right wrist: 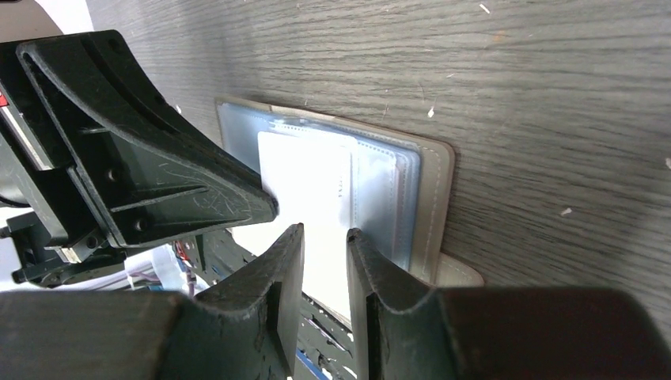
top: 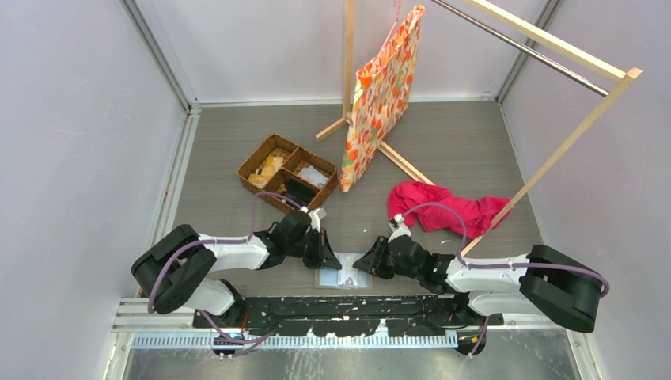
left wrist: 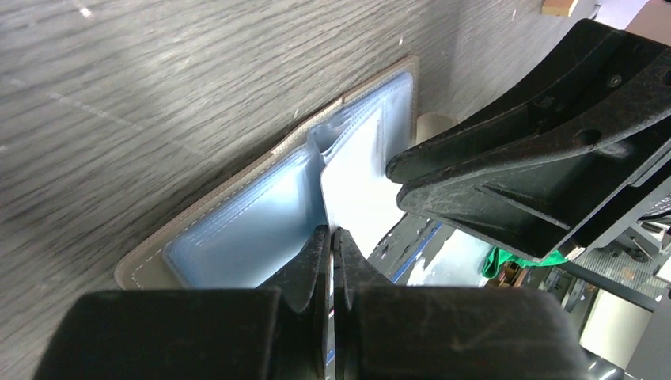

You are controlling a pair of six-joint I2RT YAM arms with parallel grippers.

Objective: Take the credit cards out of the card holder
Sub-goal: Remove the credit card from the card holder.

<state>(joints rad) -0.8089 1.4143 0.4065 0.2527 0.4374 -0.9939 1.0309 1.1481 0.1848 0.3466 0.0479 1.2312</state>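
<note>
The card holder [top: 343, 278] lies spread open on the table near the front edge, its pale blue sleeves [left wrist: 237, 233] facing up inside a grey-olive rim [right wrist: 437, 186]. A white credit card [left wrist: 356, 182] sticks out of the middle sleeve, tilted up. My left gripper [left wrist: 332, 231] is shut on the card's near edge, which shows as a thin white strip between the jaws. My right gripper [right wrist: 324, 231] hovers with its jaws a little apart over the same card [right wrist: 305, 170], and nothing is pinched between them. In the top view the left gripper [top: 329, 260] and the right gripper [top: 364, 265] meet over the holder.
A brown wicker divided basket [top: 286, 172] sits behind the left arm. A flowered bag [top: 381, 95] hangs from a wooden rack [top: 554, 47] at the back. A pink cloth [top: 447, 207] lies behind the right arm. The table's front edge runs just in front of the holder.
</note>
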